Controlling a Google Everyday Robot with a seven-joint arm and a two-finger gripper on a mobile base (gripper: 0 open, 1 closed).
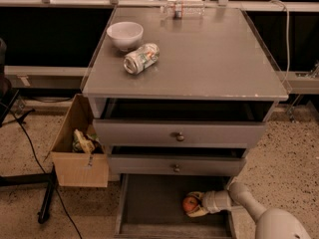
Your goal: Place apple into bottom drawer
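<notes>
The robot's pale arm (241, 197) is reaching in from the lower right, close to the floor. Its claw (194, 205) is sitting inside the bottom drawer (149, 208), the lowest grey cabinet drawer, a wide shallow tray with a dark interior that is standing pulled out. The claw's two fingers are lying above and below the small round red-orange apple (189, 203) and are appearing clamped on it.

The apple is lying toward the right edge of the drawer, over its floor. Whether it is touching the floor cannot be determined. The low, near-horizontal approach is likely keeping the arm under the two upper grey drawers with round metal knobs (180, 137), which are projecting only slightly above the tray.

The task is judged nearly complete, with release the step in hand. Opening the fingers with the apple low should be limiting any rolling.

On the grey tabletop (214, 59), a white ceramic bowl (124, 35) is standing near the rear left corner, with a crushed silver can (141, 58) just beside it. Both are well apart from the work.
</notes>
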